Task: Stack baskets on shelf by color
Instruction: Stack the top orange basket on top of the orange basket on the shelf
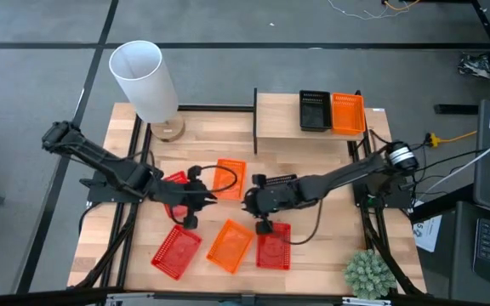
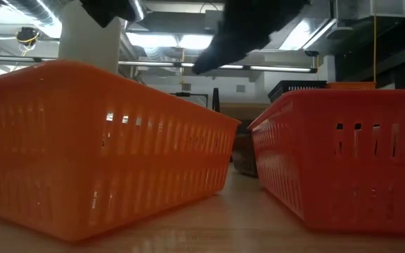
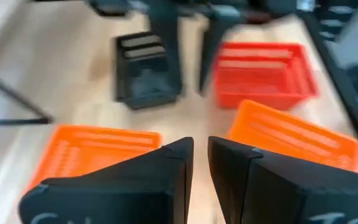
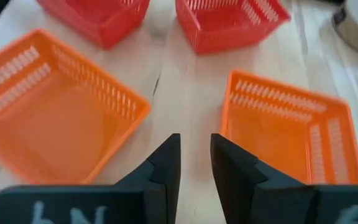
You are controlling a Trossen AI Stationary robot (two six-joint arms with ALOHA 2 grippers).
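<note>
Baskets getting split by color: black basket (image 1: 314, 111) and orange basket (image 1: 348, 113) sitting side by side on the shelf (image 1: 275, 119), probably starting separate stacks. Hovering the right claw (image 4: 194, 146) low over the table (image 4: 185, 81) between two loose orange ones (image 4: 55, 118) (image 4: 291, 134), fingers parted a crack, gripping nothing, likely lining up a pick. Moving the left claw (image 3: 199, 149) beside a red basket (image 1: 173, 180), likewise barely open and empty.
</note>
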